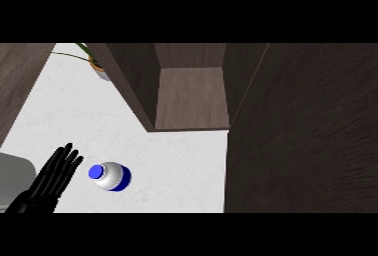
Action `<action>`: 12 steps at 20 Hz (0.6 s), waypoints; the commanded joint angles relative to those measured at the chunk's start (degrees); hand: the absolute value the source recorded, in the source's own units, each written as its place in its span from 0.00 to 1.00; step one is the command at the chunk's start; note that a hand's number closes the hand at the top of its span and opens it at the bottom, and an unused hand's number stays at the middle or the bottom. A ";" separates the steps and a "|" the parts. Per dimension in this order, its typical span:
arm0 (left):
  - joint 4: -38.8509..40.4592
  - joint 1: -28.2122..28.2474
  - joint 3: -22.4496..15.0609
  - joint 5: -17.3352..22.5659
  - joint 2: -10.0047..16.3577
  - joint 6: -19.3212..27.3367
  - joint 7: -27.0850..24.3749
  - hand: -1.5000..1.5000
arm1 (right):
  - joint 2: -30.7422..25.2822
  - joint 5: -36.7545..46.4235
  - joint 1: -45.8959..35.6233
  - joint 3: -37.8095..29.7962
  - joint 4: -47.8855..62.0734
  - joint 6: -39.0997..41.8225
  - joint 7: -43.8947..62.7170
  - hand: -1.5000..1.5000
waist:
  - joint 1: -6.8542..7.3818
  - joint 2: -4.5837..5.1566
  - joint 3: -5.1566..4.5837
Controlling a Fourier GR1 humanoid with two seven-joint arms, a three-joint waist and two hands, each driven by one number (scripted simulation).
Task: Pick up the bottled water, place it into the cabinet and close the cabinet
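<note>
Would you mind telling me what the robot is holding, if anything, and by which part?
Nothing is held: the left hand is open beside the bottled water, not gripping it.

Matt white tabletop (88, 120), stone-like, faintly mottled. Dark brown wood cabinet (192, 95), visible grain, matt, slightly rough-looking. Glossy, smooth bottled water (111, 176), plastic-looking white body, blue cap. Black robot hand (48, 182), smooth, dull sheen.

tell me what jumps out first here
The bottled water, blue cap up, stands on the white counter at lower left, with the open left hand just beside it. Above it gapes the dark wooden cabinet, and a dark panel, likely its door, fills the right side.
</note>
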 commanded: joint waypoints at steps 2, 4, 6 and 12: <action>9.31 -6.50 1.46 -1.91 -1.41 1.24 -2.18 0.00 | -0.11 -12.35 6.25 -2.75 -9.31 1.69 2.01 0.00 | -0.21 -0.01 0.03; 9.34 -5.02 1.94 -2.78 -0.76 1.39 -2.34 0.00 | -0.99 -14.84 6.99 -3.86 -11.81 1.35 2.83 0.00 | -0.18 -0.12 0.00; 15.38 -7.94 1.44 -4.67 -1.64 1.55 -4.52 0.00 | -0.52 -13.29 3.83 -2.68 -10.10 0.14 2.21 0.00 | 0.29 0.15 -0.04; 30.26 -14.08 2.51 -7.62 -2.06 1.03 -10.45 0.00 | -1.24 -14.07 7.16 -3.08 -9.66 2.84 -0.41 0.00 | -0.35 0.23 -0.09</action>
